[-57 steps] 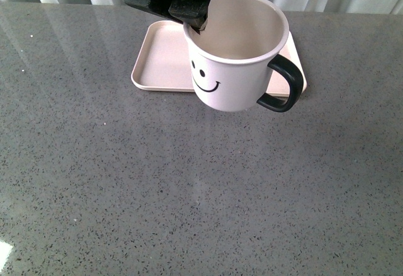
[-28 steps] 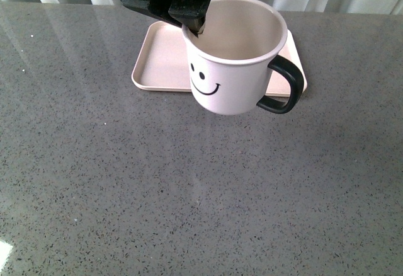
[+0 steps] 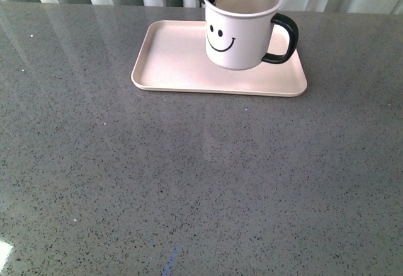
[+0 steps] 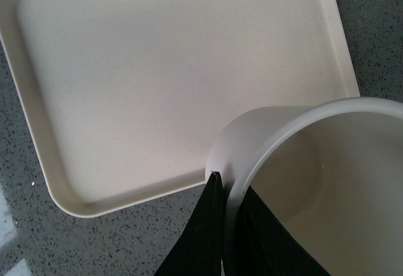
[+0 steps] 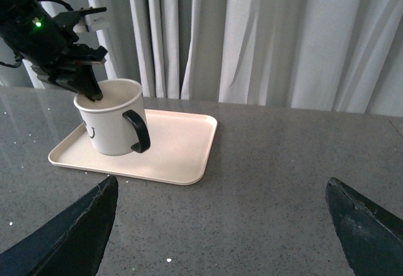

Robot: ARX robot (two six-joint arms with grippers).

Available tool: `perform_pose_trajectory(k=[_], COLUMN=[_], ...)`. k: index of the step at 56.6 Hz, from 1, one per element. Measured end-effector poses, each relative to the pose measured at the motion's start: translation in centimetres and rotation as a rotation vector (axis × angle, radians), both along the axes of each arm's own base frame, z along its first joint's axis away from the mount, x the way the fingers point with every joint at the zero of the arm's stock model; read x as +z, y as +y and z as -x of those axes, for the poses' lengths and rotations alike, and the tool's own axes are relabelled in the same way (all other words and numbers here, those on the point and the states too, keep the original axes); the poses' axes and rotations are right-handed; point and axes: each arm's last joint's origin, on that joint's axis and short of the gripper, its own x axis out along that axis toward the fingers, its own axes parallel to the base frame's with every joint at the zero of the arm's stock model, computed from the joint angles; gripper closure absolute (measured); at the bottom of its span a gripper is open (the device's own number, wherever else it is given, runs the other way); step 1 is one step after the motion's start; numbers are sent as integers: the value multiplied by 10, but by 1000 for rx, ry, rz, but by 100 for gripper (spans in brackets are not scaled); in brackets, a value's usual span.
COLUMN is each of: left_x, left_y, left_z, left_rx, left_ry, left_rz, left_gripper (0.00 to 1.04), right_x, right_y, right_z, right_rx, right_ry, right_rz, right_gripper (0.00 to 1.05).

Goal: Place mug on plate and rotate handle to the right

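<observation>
Grey speckled stone surface (image 3: 201, 181) is seen stretching across the foreground of the front view. Nearest the robot, the right gripper (image 5: 220, 225) is held above that surface, its jaws spread wide apart, well away from the other things. Further back, a pale pink rectangular tray (image 3: 170, 62) with rounded corners and a low raised rim is laid flat on the surface. Over the tray's right half a white cylindrical mug (image 3: 242, 43), printed with a black smiley face, is shown slightly tilted; whether its base touches the tray cannot be told. Its glossy black loop handle (image 3: 286, 36) is turned toward the robot's right. The mug is gripped at the rim by the left gripper (image 4: 231, 183), whose jaws are clamped on the wall, one black finger outside and one inside, on the side away from the handle. Behind everything, white pleated curtains (image 5: 252, 36) are hung beyond the surface's far edge.
</observation>
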Motion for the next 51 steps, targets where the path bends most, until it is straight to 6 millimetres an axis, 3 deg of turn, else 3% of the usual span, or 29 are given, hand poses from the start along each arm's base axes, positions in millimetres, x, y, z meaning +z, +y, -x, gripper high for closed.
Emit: perform_pose_trajectory(k=[27,51], left_x=[-26,-48], left_y=[-22,-23], left_z=[-46,-62], left_rx=[-66,-105], left_ry=[5,2], left_rz=[-35,-39], left_gripper=[103,103], right_x=[0,0], right_y=[0,0], right_z=[0,0], right_rx=[0,0], right_ry=[0,0], right_rz=[0,0], right_gripper=[9,9])
